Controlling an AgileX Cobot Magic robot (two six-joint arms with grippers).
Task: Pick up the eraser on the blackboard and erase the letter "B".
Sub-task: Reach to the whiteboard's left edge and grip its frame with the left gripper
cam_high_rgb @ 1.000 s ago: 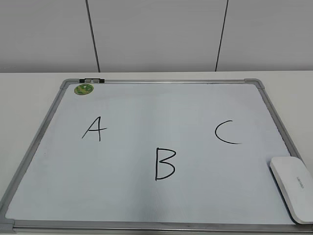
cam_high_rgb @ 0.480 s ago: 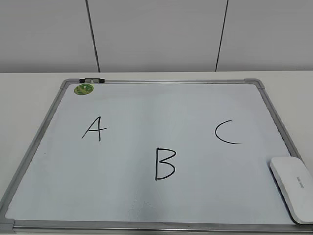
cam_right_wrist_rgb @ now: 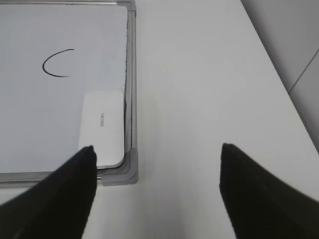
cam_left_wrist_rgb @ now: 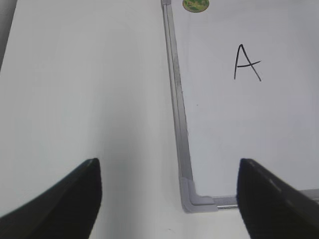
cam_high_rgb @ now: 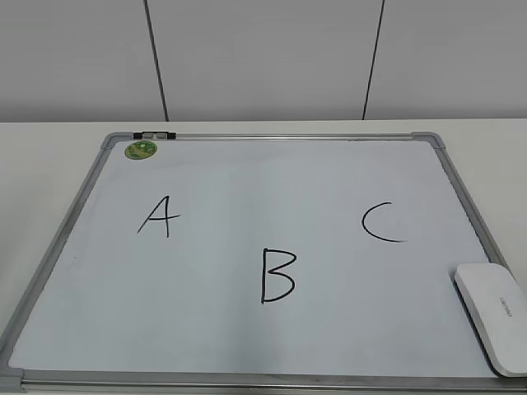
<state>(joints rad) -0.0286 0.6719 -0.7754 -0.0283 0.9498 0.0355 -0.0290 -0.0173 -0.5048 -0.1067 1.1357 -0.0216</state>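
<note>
The white rounded-rectangle plastic eraser (cam_high_rgb: 492,315) lies flat in the near right corner of the large white dry-erase blackboard (cam_high_rgb: 247,380) with its silver-grey metal frame, on the pale bench (cam_left_wrist_rgb: 84,89). The hand-drawn black letter "B" (cam_high_rgb: 277,276) sits unsmudged near the board's middle. Both the left claw (cam_left_wrist_rgb: 169,199) and right claw (cam_right_wrist_rgb: 157,191) hang spread wide, empty, above the bench.

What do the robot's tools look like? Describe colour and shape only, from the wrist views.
Only the finger ends show. The left tool has two matte black fingers, broad at the bottom frame edge and narrowing to blunt, rounded tips. The right tool looks the same, with dark fingers. No cables, markings or labels are visible. The exterior view shows neither arm.
</note>
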